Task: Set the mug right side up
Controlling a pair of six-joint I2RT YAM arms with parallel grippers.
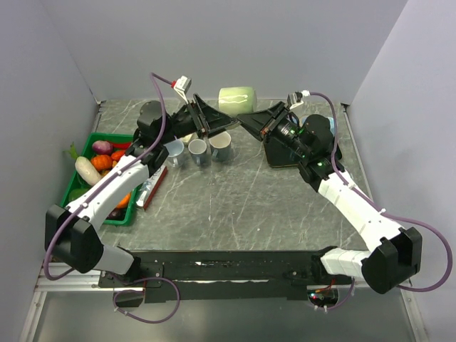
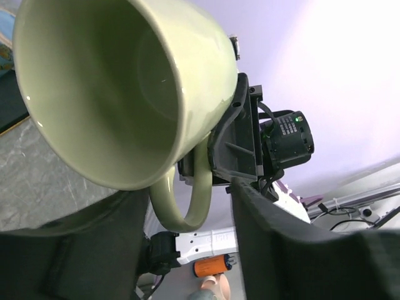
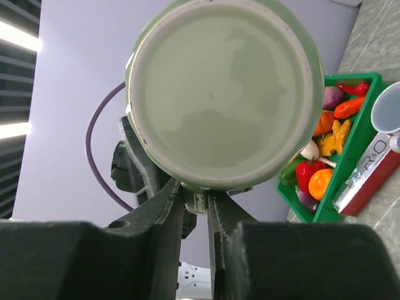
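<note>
Mug (image 1: pixel 236 100) aloft, 3 cups (image 1: pixel 197 151) beneath, vegetable bin (image 1: pixel 107 135) left

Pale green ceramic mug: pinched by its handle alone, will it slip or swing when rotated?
Likely rigid yet breakable: the pale green ceramic mug looks glazed and thick-walled. Its glossy surface may slip, since the right gripper pinches only the thin handle. The bulky body sits off that pinch, so it may swing.
</note>
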